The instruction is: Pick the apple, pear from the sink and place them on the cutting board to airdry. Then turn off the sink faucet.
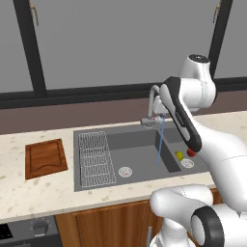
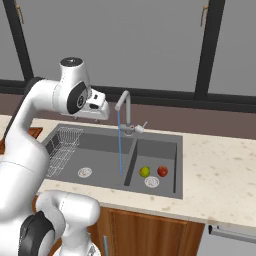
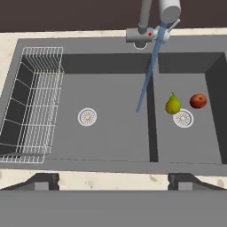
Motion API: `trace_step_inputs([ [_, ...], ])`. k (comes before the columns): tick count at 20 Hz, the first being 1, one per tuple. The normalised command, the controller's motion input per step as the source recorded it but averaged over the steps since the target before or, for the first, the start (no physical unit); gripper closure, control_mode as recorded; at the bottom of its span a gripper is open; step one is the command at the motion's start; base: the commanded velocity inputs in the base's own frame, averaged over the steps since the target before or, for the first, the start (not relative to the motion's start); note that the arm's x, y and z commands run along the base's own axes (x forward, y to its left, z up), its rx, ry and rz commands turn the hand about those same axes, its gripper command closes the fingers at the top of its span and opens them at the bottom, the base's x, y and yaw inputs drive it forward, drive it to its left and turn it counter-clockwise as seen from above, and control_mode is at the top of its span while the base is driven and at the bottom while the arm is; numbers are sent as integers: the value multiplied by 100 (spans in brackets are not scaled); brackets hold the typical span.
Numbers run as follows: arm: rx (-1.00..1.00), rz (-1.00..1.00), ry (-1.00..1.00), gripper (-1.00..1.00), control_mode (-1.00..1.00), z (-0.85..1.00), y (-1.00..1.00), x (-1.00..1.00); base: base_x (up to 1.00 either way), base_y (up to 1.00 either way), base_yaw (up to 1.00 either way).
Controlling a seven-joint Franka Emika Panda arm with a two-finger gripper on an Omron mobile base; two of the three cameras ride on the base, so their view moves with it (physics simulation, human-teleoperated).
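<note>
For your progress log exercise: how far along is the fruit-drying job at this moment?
Nothing looks done yet. The apple and pear lie in the sink's smaller compartment, the cutting board is bare, and the sink faucet runs. The gripper hangs open above the sink, holding nothing. Both placements and shutting the water remain.

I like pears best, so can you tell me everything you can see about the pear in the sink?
The pear is small and yellow-green, rounder at the bottom and narrowing to a pointed top, with a smooth skin. It lies on its side on the dark grey floor of the sink's smaller side compartment, right by the round drain. The red apple sits close beside it, not touching. The stream of water falls in the bigger basin, not on it. Nothing holds it.
</note>
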Motion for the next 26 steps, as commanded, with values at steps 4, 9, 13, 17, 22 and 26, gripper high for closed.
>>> trace_step_inputs([
  [4, 0, -12, 0, -100, -100, 0, -33, -12, 0, 0, 0],
  [9, 0, -13, 0, -100, -100, 0, -45, -5, 0, 0, 0],
  [13, 0, -11, 0, -100, -100, -11, -43, 0, 0, 0, 0],
  [17, 0, -10, 2, -100, -100, -20, -40, 0, 0, 0, 0],
  [22, 0, -12, 3, -100, -100, -23, -35, 0, 0, 0, 0],
  [26, 0, -9, 2, -100, -100, -27, -24, 0, 0, 0, 0],
])
